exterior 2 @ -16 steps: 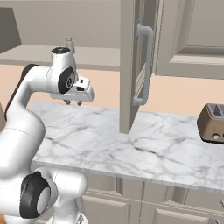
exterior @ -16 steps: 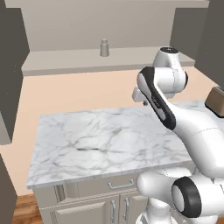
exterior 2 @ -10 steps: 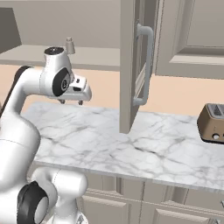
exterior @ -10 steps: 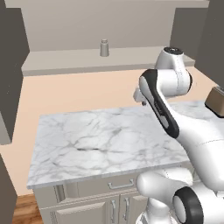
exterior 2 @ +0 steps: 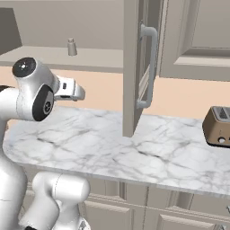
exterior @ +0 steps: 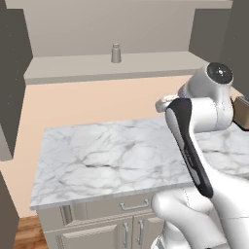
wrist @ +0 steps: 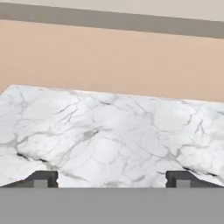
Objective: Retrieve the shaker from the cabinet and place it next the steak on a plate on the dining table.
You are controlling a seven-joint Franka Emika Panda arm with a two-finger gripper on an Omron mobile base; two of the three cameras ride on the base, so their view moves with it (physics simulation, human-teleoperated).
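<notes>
The shaker (exterior: 115,53) stands upright on the pale shelf of the cabinet (exterior: 146,63), well above and beyond the pincer (wrist: 112,178), whose two dark fingertips (wrist: 41,178) sit wide apart with nothing between them. It looks small, rigid and light, probably smooth-sided and easy to tip, so a level grip across the wider body below the narrower cap seems safest. Below the pincer lies the marble tabletop (exterior 2: 134,148), with the open cabinet door (exterior 2: 137,67) and a toaster (exterior 2: 217,126) off to its right.
</notes>
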